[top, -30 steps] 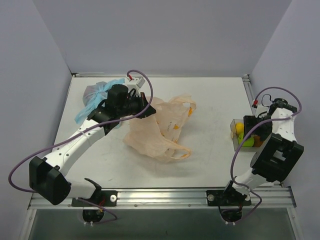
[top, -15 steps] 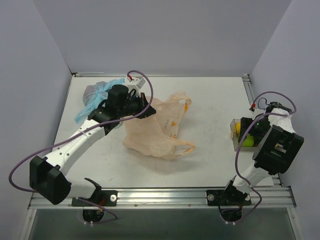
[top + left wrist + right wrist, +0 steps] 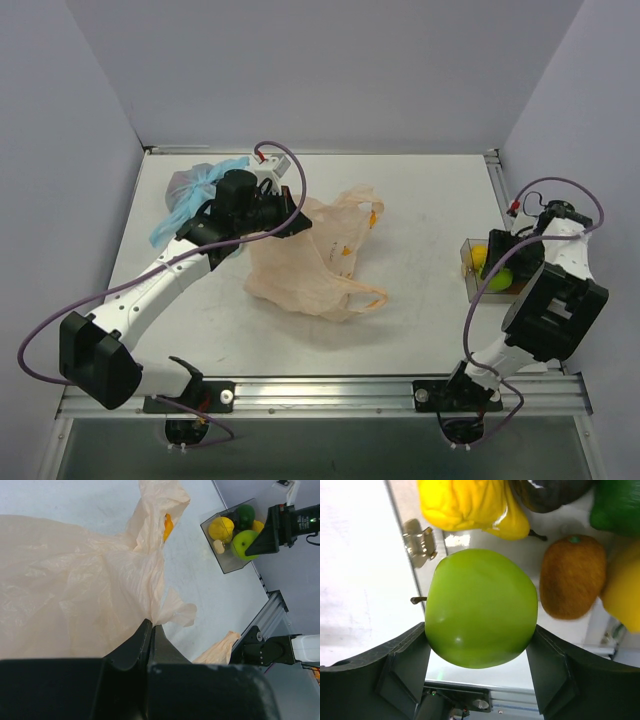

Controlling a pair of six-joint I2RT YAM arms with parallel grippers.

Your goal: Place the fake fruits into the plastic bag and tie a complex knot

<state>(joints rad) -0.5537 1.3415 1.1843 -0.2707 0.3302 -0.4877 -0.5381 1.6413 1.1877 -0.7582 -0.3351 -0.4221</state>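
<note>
We are loading fruit: our right tool (image 3: 480, 647) grasps a green fake fruit (image 3: 481, 607) at the clear box (image 3: 230, 562), and our left tool (image 3: 151, 635) pinches the plastic bag (image 3: 300, 265). Next, we carry the fruit to the bag's mouth.

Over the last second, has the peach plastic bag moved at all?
Yes, slightly. The upper flap of the plastic bag drew left, away from the clear fruit box and toward the left gripper pinching it.
</note>
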